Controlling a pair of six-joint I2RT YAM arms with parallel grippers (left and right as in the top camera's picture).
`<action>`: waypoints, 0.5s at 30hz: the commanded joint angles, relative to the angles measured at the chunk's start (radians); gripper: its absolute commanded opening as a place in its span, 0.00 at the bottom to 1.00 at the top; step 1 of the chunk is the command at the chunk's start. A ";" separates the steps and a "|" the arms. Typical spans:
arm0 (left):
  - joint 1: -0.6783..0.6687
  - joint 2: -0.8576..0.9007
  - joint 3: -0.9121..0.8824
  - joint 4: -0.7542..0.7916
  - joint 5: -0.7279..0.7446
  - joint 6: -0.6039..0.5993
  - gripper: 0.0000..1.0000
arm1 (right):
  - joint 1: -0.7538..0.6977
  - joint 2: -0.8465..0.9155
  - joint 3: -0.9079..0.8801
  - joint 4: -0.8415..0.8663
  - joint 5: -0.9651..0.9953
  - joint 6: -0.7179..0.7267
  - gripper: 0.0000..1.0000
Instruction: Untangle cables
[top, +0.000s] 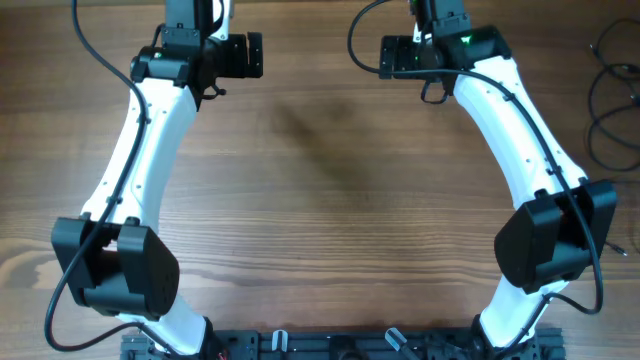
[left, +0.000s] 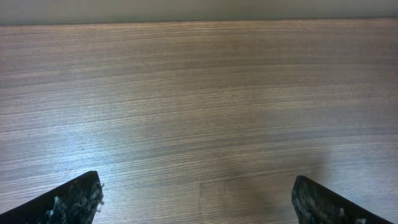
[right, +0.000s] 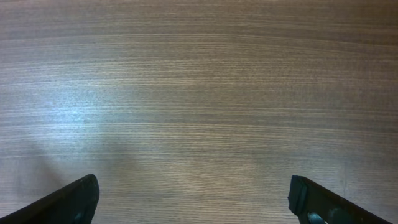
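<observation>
Wooden table, brown grain, fills the overhead view. Two white-and-black arms rise from the near edge and reach to the far side: left arm on the left, right arm on the right, well apart. Black mounting rail at near edge between the arm bases. Cables: thin black cords in loose loops at far right edge of table, partly cut off by frame, right of the right arm, not touched by either arm. Left gripper: jaws wide apart, nothing between, bare wood under it. Right gripper: same, jaws wide apart, holding nothing, bare wood below. No cable in either wrist view.
</observation>
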 joint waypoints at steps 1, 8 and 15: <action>-0.007 0.008 0.013 -0.007 0.016 0.016 1.00 | 0.004 0.009 0.001 0.005 -0.002 0.015 1.00; -0.007 0.008 0.013 -0.012 0.015 0.012 1.00 | 0.004 0.009 0.001 0.016 -0.001 0.015 1.00; -0.006 0.008 0.013 -0.014 0.016 0.012 1.00 | 0.002 0.009 0.001 0.019 -0.001 0.015 1.00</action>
